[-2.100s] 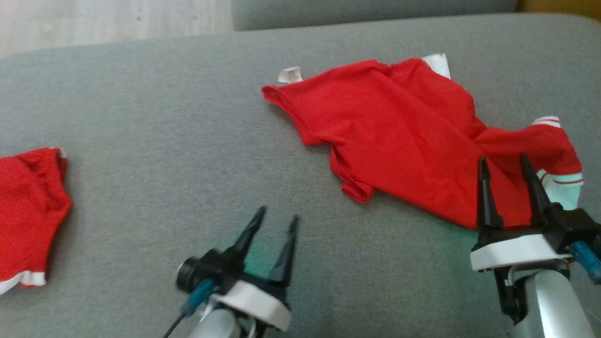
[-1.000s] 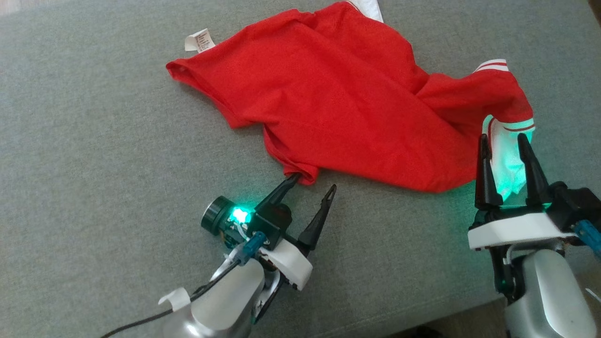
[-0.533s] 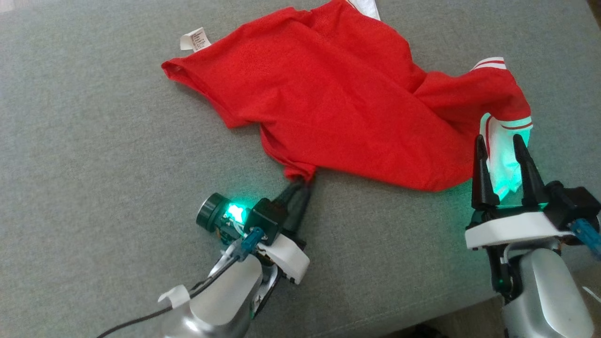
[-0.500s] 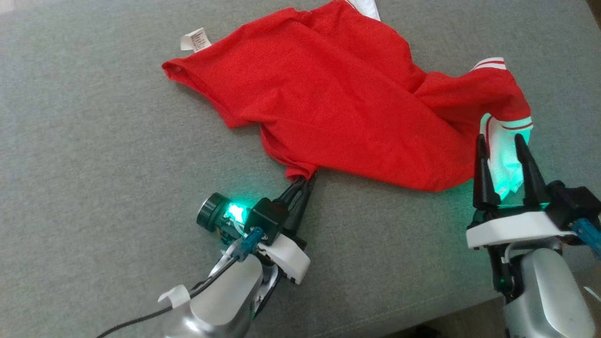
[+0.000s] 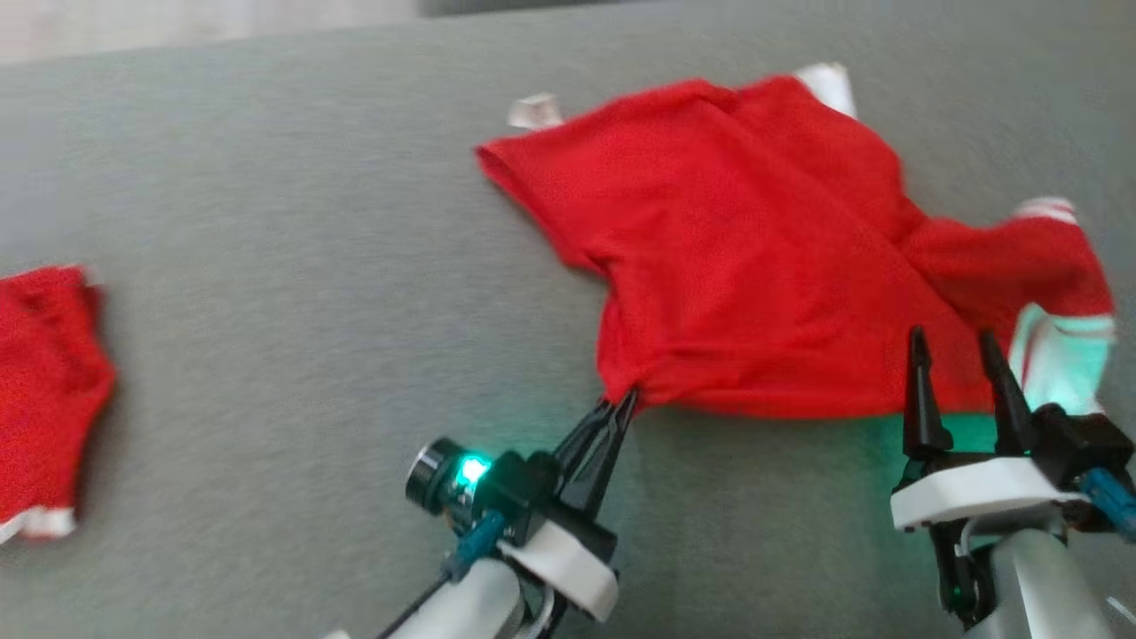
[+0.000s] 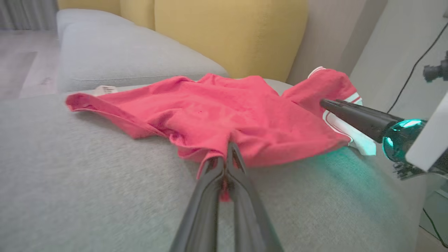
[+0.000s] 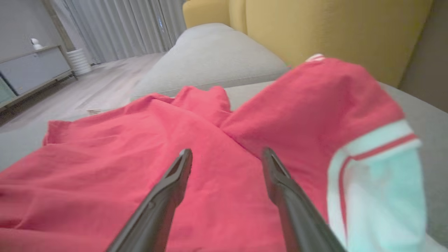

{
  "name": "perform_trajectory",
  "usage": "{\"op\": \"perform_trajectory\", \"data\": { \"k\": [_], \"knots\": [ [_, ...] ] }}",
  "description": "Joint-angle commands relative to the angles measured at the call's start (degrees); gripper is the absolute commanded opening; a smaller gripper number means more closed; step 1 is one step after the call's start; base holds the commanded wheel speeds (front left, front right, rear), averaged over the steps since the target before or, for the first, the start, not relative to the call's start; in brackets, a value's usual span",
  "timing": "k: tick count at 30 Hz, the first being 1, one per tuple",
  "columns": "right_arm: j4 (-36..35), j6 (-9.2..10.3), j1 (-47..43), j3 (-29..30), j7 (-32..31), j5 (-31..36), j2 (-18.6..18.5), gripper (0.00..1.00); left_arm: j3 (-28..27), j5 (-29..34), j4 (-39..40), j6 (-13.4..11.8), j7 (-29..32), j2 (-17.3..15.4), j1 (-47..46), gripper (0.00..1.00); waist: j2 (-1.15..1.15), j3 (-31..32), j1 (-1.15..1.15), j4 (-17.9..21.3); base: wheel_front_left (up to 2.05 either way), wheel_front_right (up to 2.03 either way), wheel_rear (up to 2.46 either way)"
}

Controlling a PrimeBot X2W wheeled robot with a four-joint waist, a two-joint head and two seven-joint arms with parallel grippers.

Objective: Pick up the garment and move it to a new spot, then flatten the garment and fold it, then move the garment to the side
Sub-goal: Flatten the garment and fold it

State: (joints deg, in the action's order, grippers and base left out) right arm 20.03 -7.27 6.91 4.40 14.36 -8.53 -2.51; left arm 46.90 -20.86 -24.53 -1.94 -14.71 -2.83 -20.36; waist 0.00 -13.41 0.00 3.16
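Grip: left gripper (image 5: pixel 623 404) clamped on near-left corner of red shirt (image 5: pixel 754 266) | shirt on grey sofa seat (image 5: pixel 266 222), long axis seemingly left–right | right gripper (image 5: pixel 950 339) agape over right hem — nearer that end

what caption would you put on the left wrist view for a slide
Left gripper shut on the near hem of the red garment lying on the grey sofa cushion.

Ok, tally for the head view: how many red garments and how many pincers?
Red garments: 2 (spread garment, centre-right; second garment, left edge)
Pincers: 2 (left pincer shut on the spread garment's near corner; right pincer open)
Total: 4
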Motion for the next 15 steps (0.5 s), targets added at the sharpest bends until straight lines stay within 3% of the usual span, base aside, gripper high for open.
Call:
{"op": "perform_trajectory", "data": {
  "k": [1, 7, 15],
  "knots": [
    [-1.55, -0.22, 0.22, -1.54, 0.63, -0.31, -0.37, 1.00, -1.82, -0.58, 2.29, 0.13, -0.29, -0.05, -0.37, 0.00, 0.00, 4.10, 0.00, -5.12, 0.00, 0.00, 0.00],
    [-1.26, -0.22, 0.05, -2.87, 0.63, -1.17, -0.37, 1.00, -5.11, -3.97, 2.47, 0.21, -0.29, -0.05, 4.86, 0.00, 0.00, 5.19, 0.00, -9.32, 0.00, 0.00, 0.00],
    [-1.52, -0.22, 0.87, -4.71, 0.63, -0.85, -0.37, 1.00, -12.90, -7.00, -4.02, 0.72, -0.29, -0.05, 3.35, 0.00, 0.00, 2.96, 0.00, -7.43, 0.00, 0.00, 0.00]
  ]
}}
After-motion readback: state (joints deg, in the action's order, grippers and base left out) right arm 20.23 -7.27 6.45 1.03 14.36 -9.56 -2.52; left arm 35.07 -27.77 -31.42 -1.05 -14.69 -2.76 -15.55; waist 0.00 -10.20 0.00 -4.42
